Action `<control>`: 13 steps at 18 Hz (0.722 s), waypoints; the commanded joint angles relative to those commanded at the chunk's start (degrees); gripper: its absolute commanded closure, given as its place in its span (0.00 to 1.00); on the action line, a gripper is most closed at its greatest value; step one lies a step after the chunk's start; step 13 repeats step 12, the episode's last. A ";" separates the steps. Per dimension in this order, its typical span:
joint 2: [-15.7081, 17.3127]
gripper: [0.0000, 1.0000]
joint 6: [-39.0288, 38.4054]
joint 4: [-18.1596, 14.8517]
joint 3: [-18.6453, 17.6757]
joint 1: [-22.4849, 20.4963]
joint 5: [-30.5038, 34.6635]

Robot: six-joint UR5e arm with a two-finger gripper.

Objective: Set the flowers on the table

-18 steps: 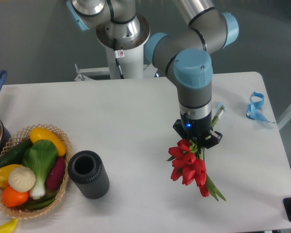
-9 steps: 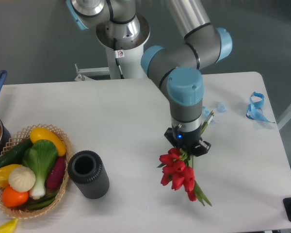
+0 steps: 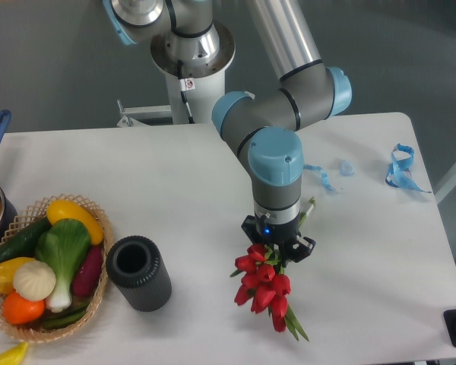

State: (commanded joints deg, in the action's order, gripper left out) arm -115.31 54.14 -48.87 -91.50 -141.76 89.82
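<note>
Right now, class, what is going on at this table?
The robot arm's gripper holds a bunch of red flowers by the stems, blooms hanging low over the white table, jaws closed on it. A dark vase stands to the left beside a basket of vegetables. The flowers are not yet released.

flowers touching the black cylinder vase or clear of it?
Apart. The fixed camera shows a plain strip of white table between the red flowers, held in the gripper, and the black vase to their left.
</note>
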 joint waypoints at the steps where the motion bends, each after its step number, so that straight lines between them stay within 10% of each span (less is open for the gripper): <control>1: 0.09 0.00 0.00 0.00 0.17 -0.18 0.00; 13: 0.09 0.00 10.64 0.88 0.00 -4.66 0.00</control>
